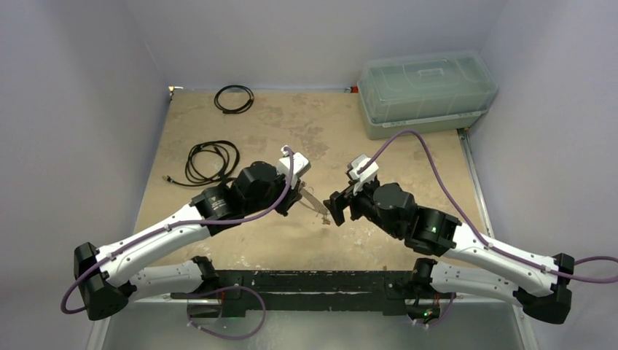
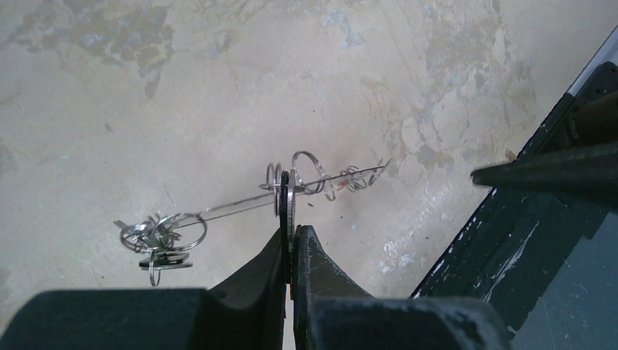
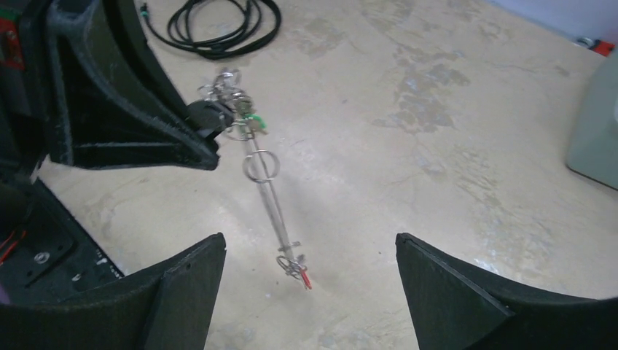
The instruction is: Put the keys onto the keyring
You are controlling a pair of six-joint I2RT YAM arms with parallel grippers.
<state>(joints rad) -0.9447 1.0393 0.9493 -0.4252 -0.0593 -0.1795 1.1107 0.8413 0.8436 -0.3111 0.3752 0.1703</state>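
Observation:
My left gripper [image 1: 297,195] [image 2: 291,230] is shut on a flat black-headed key [image 2: 287,204], seen edge-on. The long, thin silver keyring [image 1: 317,204] [image 2: 233,208] [image 3: 271,200] runs through that key and is held above the table. A cluster of keys and small rings [image 2: 157,244] [image 3: 227,84] hangs at one end, with a green tag [image 3: 253,124] near it. A red tag [image 3: 306,278] [image 2: 331,193] and small rings sit at the other end. My right gripper [image 1: 335,208] [image 3: 309,238] is wide open and empty, with the red-tagged end just beyond its fingertips.
A black coiled cord [image 1: 211,162] [image 3: 218,29] lies at the left. A thin black cable loop [image 1: 234,98] lies at the far left. A clear lidded box [image 1: 426,91] [image 3: 594,131] stands at the far right. The black base rail [image 1: 306,281] [image 2: 510,240] runs along the near edge.

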